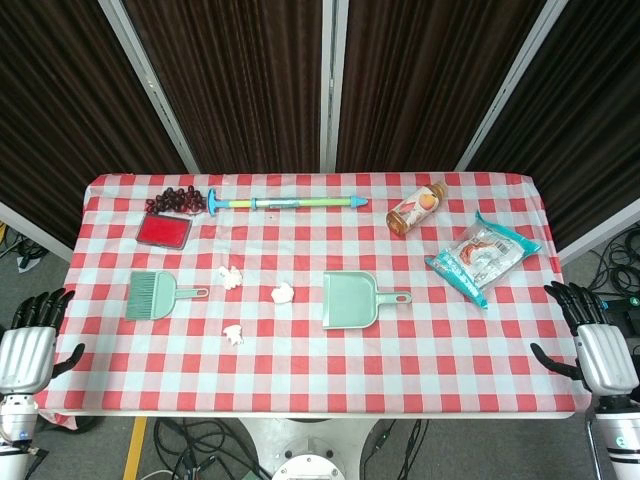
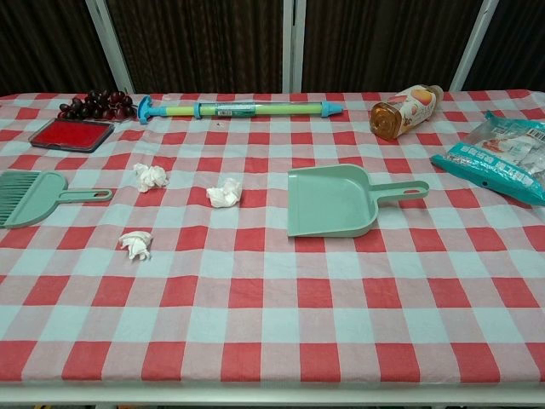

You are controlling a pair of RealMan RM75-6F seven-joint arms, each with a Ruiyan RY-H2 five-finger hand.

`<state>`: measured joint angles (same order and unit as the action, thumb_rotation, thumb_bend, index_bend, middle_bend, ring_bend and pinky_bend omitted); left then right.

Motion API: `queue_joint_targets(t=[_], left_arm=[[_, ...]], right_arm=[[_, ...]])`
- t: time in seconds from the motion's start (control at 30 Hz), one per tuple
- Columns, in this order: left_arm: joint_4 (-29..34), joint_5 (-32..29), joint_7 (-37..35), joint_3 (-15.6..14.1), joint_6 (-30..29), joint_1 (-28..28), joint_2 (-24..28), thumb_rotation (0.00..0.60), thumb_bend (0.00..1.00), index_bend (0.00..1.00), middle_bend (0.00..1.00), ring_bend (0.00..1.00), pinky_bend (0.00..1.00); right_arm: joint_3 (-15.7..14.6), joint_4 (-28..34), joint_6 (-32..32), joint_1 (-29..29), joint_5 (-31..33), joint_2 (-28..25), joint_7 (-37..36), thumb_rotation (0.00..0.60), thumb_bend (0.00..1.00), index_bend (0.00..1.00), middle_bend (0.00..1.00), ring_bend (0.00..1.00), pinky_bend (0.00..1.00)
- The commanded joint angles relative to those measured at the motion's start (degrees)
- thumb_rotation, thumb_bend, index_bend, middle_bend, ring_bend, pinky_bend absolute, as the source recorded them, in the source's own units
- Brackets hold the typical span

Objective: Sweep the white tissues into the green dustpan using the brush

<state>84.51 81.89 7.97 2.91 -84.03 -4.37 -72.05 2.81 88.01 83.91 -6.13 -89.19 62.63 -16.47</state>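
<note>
A green dustpan (image 1: pixel 351 301) (image 2: pixel 333 201) lies flat near the table's middle, handle pointing right. A green brush (image 1: pixel 155 296) (image 2: pixel 34 198) lies at the left, handle pointing right. Three crumpled white tissues sit between them: one (image 1: pixel 231 275) (image 2: pixel 151 176) near the brush handle, one (image 1: pixel 283 293) (image 2: pixel 225 193) left of the dustpan, one (image 1: pixel 233 335) (image 2: pixel 136 244) nearer the front. My left hand (image 1: pixel 30 345) hovers off the table's front left corner, fingers apart, holding nothing. My right hand (image 1: pixel 591 335) hangs off the front right corner, also empty. Neither hand shows in the chest view.
At the back lie a long water squirter (image 1: pixel 283 203) (image 2: pixel 242 109), dark grapes (image 1: pixel 176 200) (image 2: pixel 96 105) and a red flat box (image 1: pixel 165 230) (image 2: pixel 71 134). An orange drink bottle (image 1: pixel 416 210) (image 2: pixel 405 111) and a snack bag (image 1: pixel 482 257) (image 2: pixel 502 158) lie at the right.
</note>
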Motion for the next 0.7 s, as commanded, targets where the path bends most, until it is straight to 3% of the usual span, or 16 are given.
queue_joint_targets(t=[0.03, 0.27, 0.43, 0.57, 0.7], left_arm=[[-0.1, -0.1, -0.1, 0.0, 0.0, 0.1, -0.1, 0.600, 0.27, 0.09, 0.08, 0.08, 0.10], [-0.1, -0.3, 0.0, 0.0, -0.2, 0.2, -0.2, 0.600, 0.27, 0.09, 0.08, 0.08, 0.10], [1.4, -0.7, 1.8, 1.7, 0.9, -1.7, 0.1, 0.600, 0.26, 0.10, 0.08, 0.08, 0.10], [2.7, -0.8, 3.7, 4.2, 2.3, -4.7, -0.2, 0.600, 0.26, 0.20, 0.21, 0.15, 0.10], [3.5, -1.6, 4.3, 6.2, 7.1, -9.1, -0.9, 0.600, 0.26, 0.28, 0.28, 0.19, 0.10]], right_arm=[[-0.3, 0.2, -0.2, 0.0, -0.2, -0.2, -0.2, 0.600, 0.16, 0.10, 0.08, 0.00, 0.00], [-0.4, 0.5, 0.3, 0.2, -0.4, -0.5, -0.1, 0.600, 0.16, 0.10, 0.08, 0.00, 0.00], [0.1, 0.3, 0.2, -0.1, -0.1, -1.0, -0.7, 0.600, 0.16, 0.10, 0.08, 0.00, 0.00], [0.8, 0.8, 0.8, -0.6, -0.6, -2.0, 0.0, 0.600, 0.16, 0.10, 0.08, 0.00, 0.00], [1.5, 1.7, 0.4, -1.2, -0.2, -3.3, 0.5, 0.600, 0.16, 0.10, 0.08, 0.00, 0.00]])
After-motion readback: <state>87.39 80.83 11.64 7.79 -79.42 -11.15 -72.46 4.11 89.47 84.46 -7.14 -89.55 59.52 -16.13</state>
